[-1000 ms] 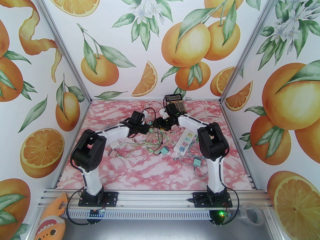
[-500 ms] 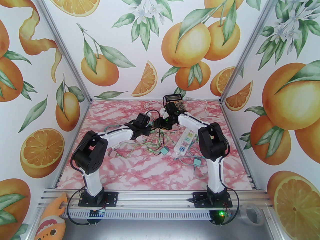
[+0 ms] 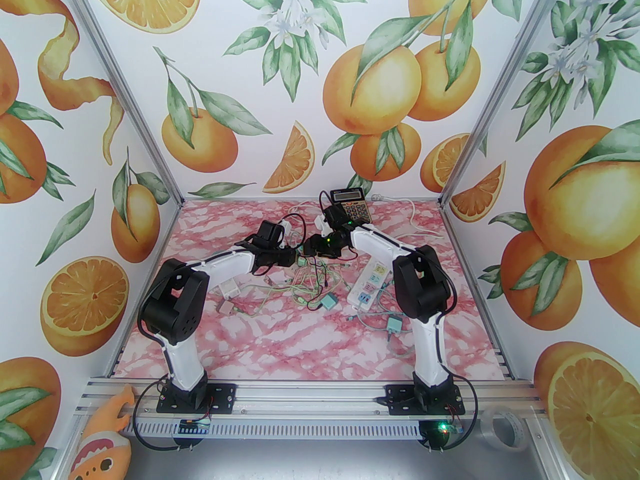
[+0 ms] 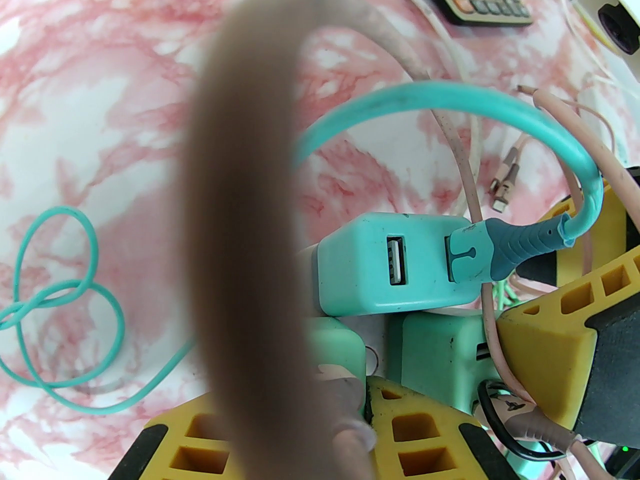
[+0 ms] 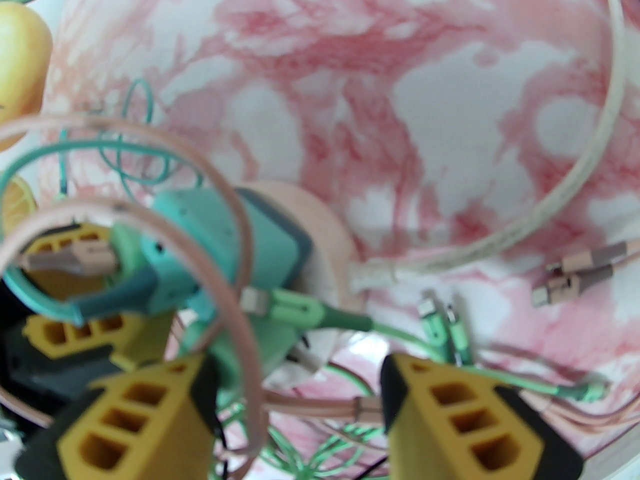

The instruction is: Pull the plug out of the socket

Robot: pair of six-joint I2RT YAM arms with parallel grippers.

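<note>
A teal USB charger (image 4: 370, 268) lies beyond my left gripper (image 4: 300, 398), with a teal-and-blue plug (image 4: 480, 255) seated in its right port; the plug's teal cable (image 4: 450, 98) arches over it. A blurred pink cable crosses the gap between my left fingers and hides it, and a pink connector (image 4: 347, 408) sits against one finger. The right arm's yellow fingers (image 4: 545, 318) stand just right of the plug. My right gripper (image 5: 295, 368) is open over loose cables, short of the charger (image 5: 200, 228) and plug (image 5: 115, 293). The two grippers meet mid-table: left gripper (image 3: 296, 254), right gripper (image 3: 309, 246).
Two light-green charger blocks (image 4: 435, 348) lie under the teal one. A tangle of cables (image 3: 310, 283) spreads toward the near side, and a white power strip (image 3: 372, 280) lies beside the right arm. A calculator (image 3: 350, 203) stands at the back, a white adapter (image 3: 230, 286) at the left.
The left arm swung right toward the right gripper, then drew back left and a little up. The right gripper shifted slightly left. The plug still sits in the charger.
</note>
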